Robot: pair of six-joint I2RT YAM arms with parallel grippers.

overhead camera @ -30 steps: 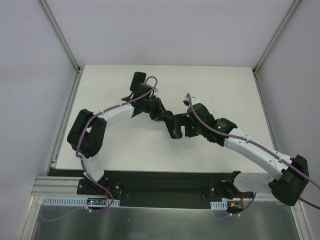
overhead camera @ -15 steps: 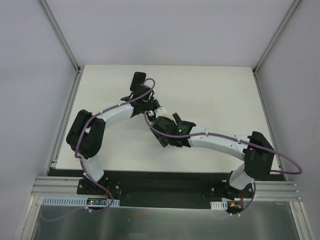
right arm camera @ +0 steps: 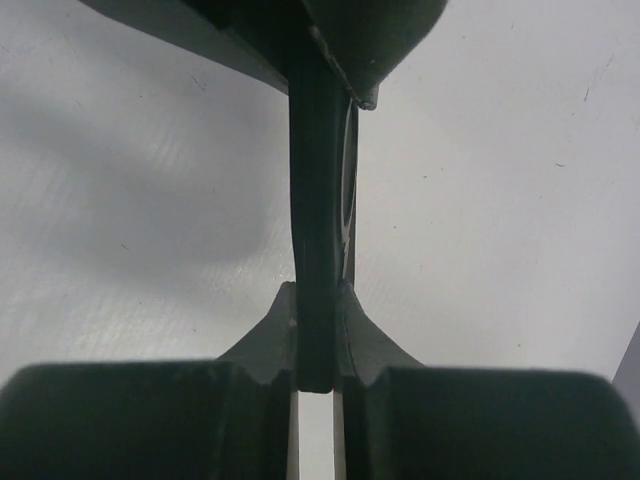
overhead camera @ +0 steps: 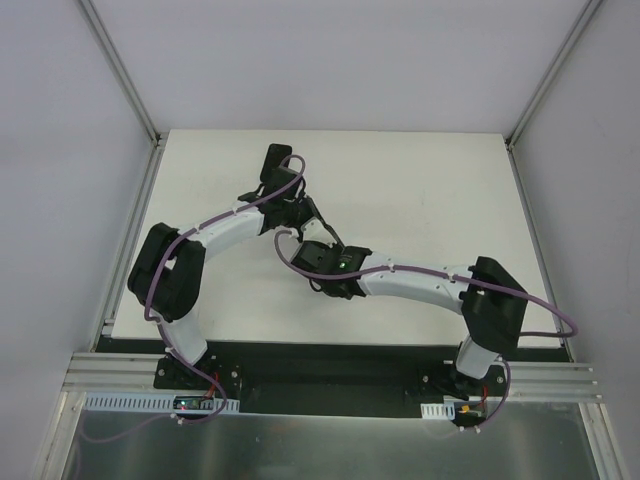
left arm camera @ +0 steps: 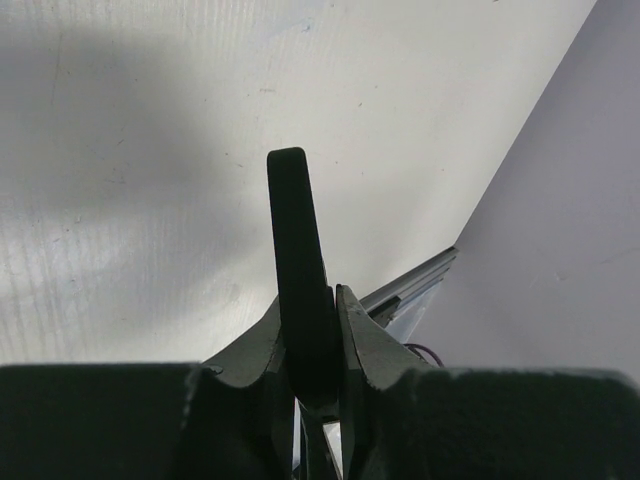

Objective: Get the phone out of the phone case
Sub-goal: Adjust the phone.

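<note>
phone case [left arm camera: 298,230]: seen edge-on as a thin dark slab, held over the table [overhead camera: 430,190] at both ends, near the table's middle.
phone: not told apart from the case. Only a thin pale line is seen along the slab in the right wrist view.
left gripper [left arm camera: 312,300]: jaws nearly closed, pressed on both faces of one end of the slab.
right gripper [right arm camera: 316,290]: jaws nearly closed, pinched on the other end, with the left gripper seen just beyond.
</note>
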